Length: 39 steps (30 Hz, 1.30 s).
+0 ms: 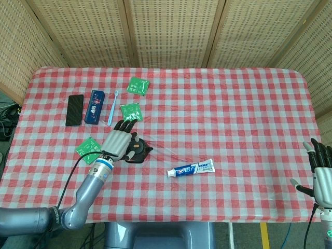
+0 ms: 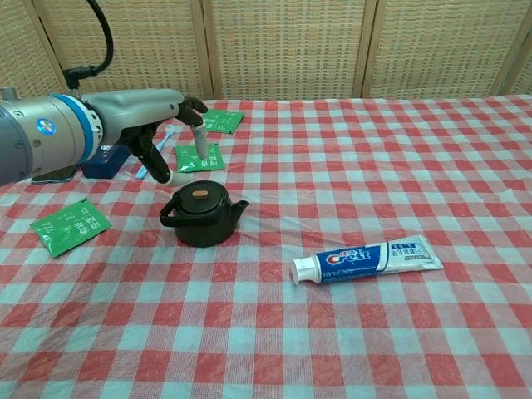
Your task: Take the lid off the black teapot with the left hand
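Observation:
The black teapot (image 2: 202,218) stands left of the table's middle, its lid (image 2: 199,194) with a tan knob still seated on it. My left hand (image 2: 166,116) hovers just above and behind the teapot with fingers (image 2: 199,143) spread and pointing down, holding nothing. In the head view the left hand (image 1: 118,141) covers the left part of the teapot (image 1: 139,150). My right hand (image 1: 321,175) hangs off the table's right edge, fingers apart and empty.
A toothpaste tube (image 2: 370,258) lies right of the teapot. Green packets (image 1: 130,112) (image 1: 138,85) (image 1: 88,147), a toothbrush (image 1: 112,108), a blue box (image 1: 94,107) and a phone (image 1: 74,110) lie behind and left of it.

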Each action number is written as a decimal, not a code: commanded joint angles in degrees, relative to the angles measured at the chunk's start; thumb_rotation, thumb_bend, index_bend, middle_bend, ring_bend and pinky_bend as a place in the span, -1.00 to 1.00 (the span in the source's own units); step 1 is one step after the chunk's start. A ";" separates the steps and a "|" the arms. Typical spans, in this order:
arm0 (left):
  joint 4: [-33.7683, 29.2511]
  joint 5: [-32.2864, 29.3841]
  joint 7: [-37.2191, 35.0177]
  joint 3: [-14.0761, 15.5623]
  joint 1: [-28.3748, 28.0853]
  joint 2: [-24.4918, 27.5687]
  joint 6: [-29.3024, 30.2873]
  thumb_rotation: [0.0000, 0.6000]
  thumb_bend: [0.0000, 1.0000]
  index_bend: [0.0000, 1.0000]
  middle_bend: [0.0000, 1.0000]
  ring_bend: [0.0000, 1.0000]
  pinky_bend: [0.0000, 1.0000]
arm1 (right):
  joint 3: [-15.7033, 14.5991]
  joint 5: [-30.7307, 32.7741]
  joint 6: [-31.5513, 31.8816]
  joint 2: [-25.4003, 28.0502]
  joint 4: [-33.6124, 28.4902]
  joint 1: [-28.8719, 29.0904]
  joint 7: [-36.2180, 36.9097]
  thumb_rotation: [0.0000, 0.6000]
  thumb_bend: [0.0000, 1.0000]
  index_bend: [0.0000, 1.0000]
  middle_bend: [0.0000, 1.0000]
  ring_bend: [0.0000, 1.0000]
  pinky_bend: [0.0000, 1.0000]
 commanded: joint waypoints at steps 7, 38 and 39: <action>6.02 -4.09 -0.33 0.45 -3.12 -3.94 0.94 1.00 -0.39 -0.17 -1.00 -1.00 -1.00 | 0.08 0.45 -0.61 0.25 0.15 0.16 0.61 1.00 -1.00 -0.90 -1.00 -1.00 -1.00; 13.36 -6.35 -3.55 3.38 -6.08 -7.57 -0.24 1.00 -0.33 -0.08 -1.00 -1.00 -1.00 | 0.39 1.45 -1.39 0.95 0.29 0.27 2.24 1.00 -1.00 -0.90 -1.00 -1.00 -1.00; 13.56 -6.53 -3.64 3.40 -6.13 -7.67 -0.21 1.00 -0.33 -0.08 -1.00 -1.00 -1.00 | 0.41 1.50 -1.47 0.95 0.29 0.30 2.32 1.00 -1.00 -0.90 -1.00 -1.00 -1.00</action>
